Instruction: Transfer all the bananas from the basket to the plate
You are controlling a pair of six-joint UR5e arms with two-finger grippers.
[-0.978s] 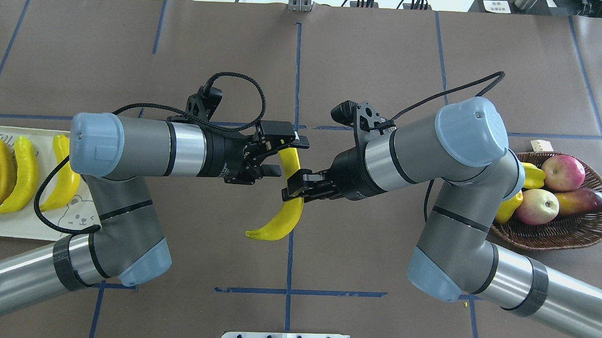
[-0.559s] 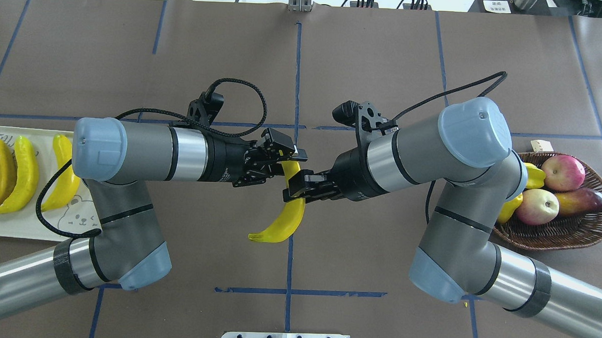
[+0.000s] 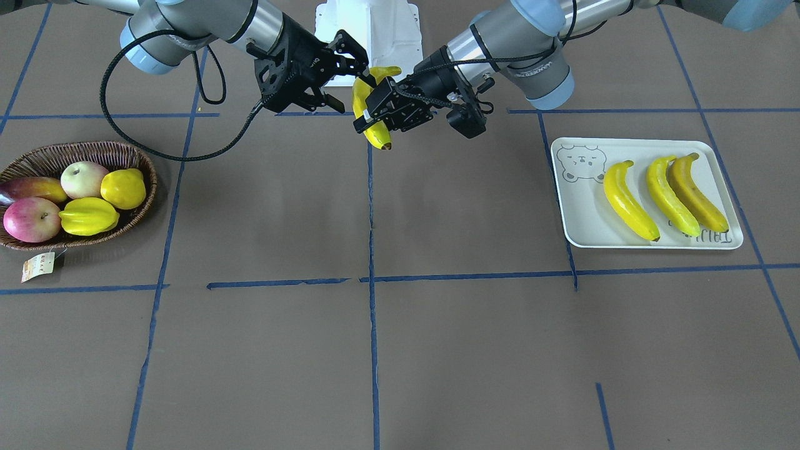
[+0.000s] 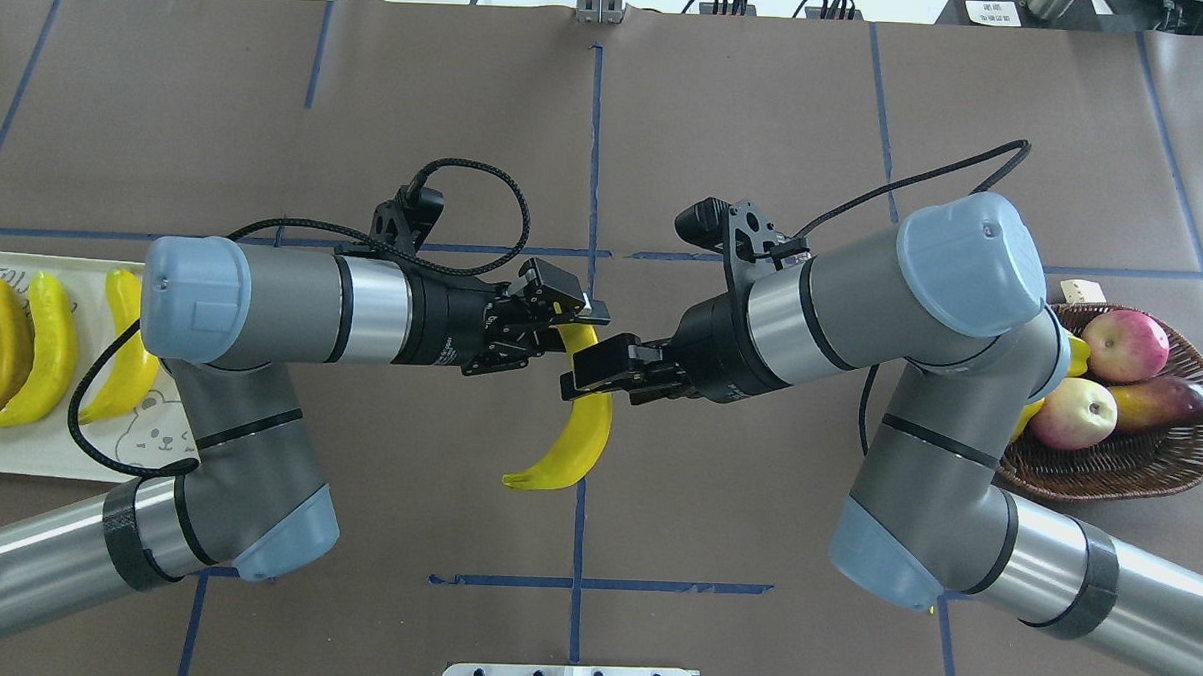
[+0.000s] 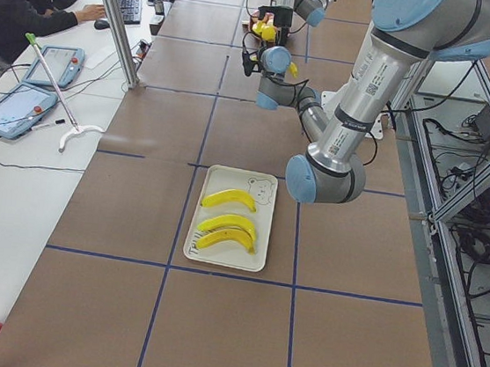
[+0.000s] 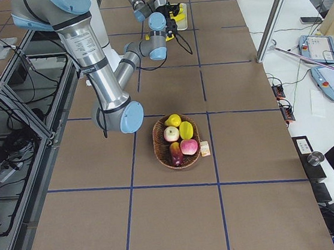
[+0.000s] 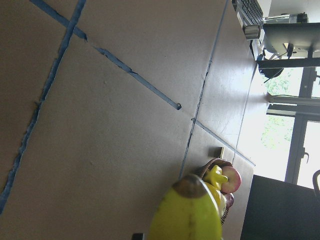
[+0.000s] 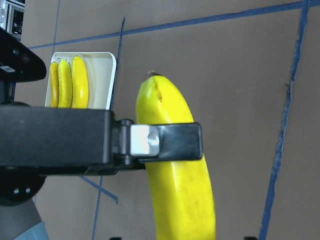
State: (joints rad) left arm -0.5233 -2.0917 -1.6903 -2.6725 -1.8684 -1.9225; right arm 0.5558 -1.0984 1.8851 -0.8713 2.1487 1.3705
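Bench (image 3: pixel 437 350): brown covering crossed by blue tape lines; its near stretch in the front-facing view carries nothing but tape.
Plate (image 3: pixel 578 219): lies flat on the robot's left side of the bench, bear print at one corner.
Bananas on plate (image 3: pixel 628 201): 3 lie side by side, lengthwise and nearly parallel; the outermost one is more orange-brown than the other 2.
Basket (image 3: pixel 147 194): sits on the robot's right side, well apart from the plate, with a paper tag (image 3: pixel 37 266) on the bench just beside its rim.
Basket contents: 2 red-and-pale apples, a yellow starfruit (image 3: pixel 89 216), a round yellow fruit (image 3: pixel 124 188) and a purple-red fruit; no banana shows in it.
Held banana (image 4: pixel 580 437): the 4th banana hangs in the air over the middle of the bench, between the 2 arms, its dark tip pointing down and toward the robot's left.
Right tool (image 4: pixel 583 365): opening around the middle of the held banana; the right wrist view shows 1 black finger wrapped over the yellow skin.
Left tool (image 4: pixel 560 312): at the banana's upper end, fingers drawn in against it; the left wrist view shows the banana's dark tip filling the lower edge. It is closing on that end.
Arms: they meet nearly tip to tip above the centre tape line.
Far side: a person sits at a white desk beyond the bench in the left side view.
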